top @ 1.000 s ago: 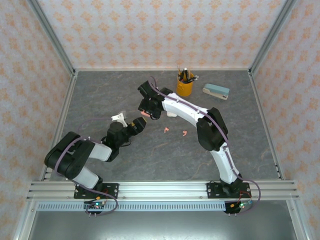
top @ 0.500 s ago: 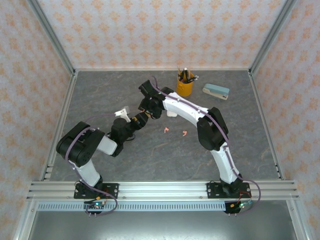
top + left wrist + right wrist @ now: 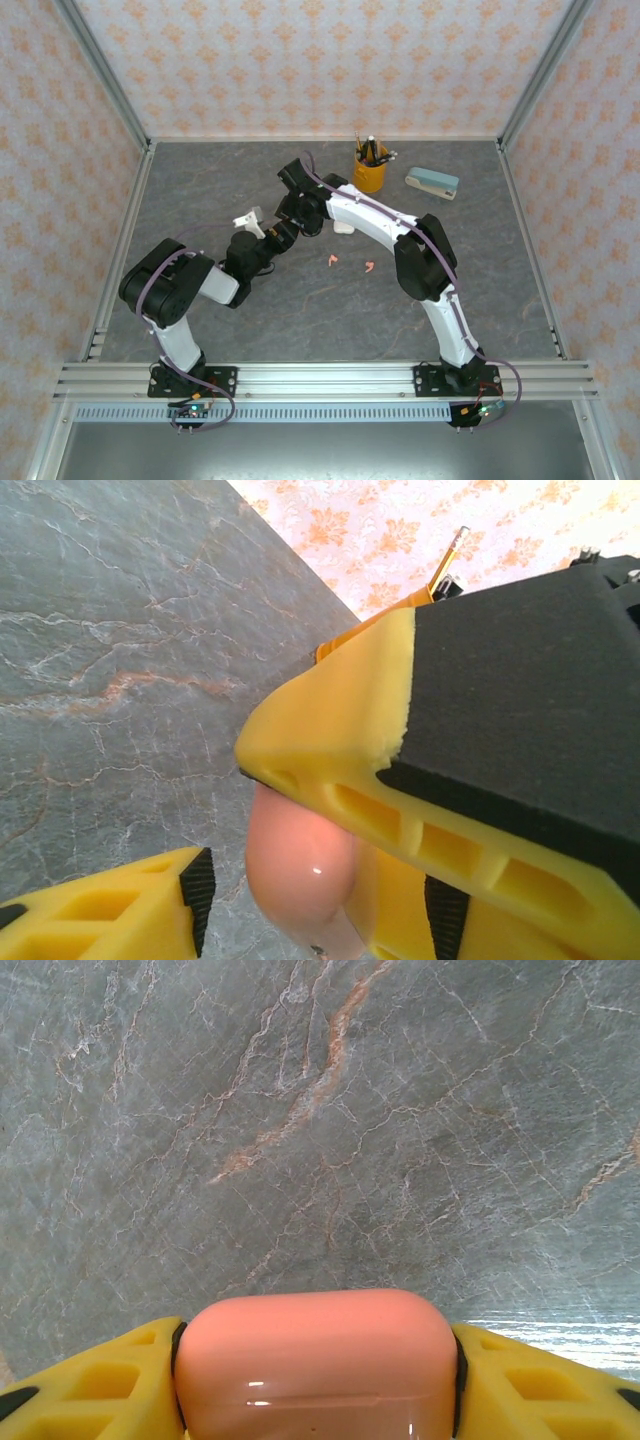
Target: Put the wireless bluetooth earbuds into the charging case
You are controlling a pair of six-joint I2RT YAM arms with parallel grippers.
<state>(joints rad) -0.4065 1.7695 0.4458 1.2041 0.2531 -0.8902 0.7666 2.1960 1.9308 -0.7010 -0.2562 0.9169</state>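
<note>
Pink case [image 3: 315, 1360] gripped in right hand [image 3: 315, 1385], left hand [image 3: 322, 905] straddling it

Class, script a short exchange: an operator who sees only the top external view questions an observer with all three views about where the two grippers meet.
Operator: From above, the wrists cover the spot. Is anything held there?
Observer: Yes. The right gripper is shut on a pink case, a finger on each side.
Operator: And the other arm?
Observer: The left gripper straddles that same case, a gap showing at one pad.
</note>
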